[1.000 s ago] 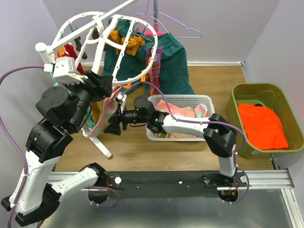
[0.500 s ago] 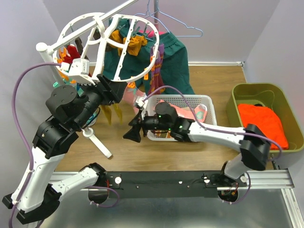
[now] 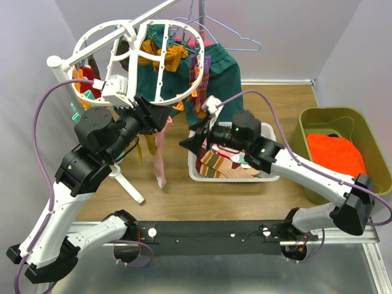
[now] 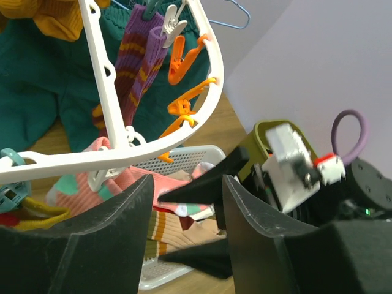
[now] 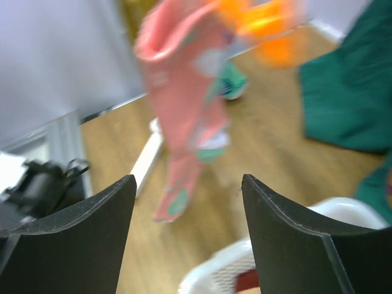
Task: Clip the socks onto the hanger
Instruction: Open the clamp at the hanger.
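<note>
The white oval hanger point(image 3: 160, 66) hangs at the back left with orange and teal clips. A pink sock with teal spots point(image 3: 160, 153) dangles from its near rim; in the right wrist view the sock point(image 5: 184, 122) hangs under a blurred orange clip point(image 5: 269, 24). My left gripper point(image 3: 162, 120) is open and empty just beside the sock's top; its wrist view point(image 4: 187, 239) shows the hanger's rim point(image 4: 122, 156), orange clips point(image 4: 184, 55) and a maroon striped sock point(image 4: 131, 67). My right gripper point(image 3: 191, 142) is open and empty, right of the pink sock point(image 5: 190, 245).
A white mesh basket point(image 3: 269, 131) holds more socks point(image 3: 220, 164) under my right arm. A dark green garment point(image 3: 223, 79) and wire hangers point(image 3: 233, 37) hang behind. An olive bin point(image 3: 318, 119) with an orange cloth point(image 3: 340, 162) stands at the right. The stand's white foot point(image 3: 125, 184) lies left.
My right gripper has let go of the pink sock and drawn back right over the basket's end. The sock now hangs straight from the hanger. My left arm shifted right.
</note>
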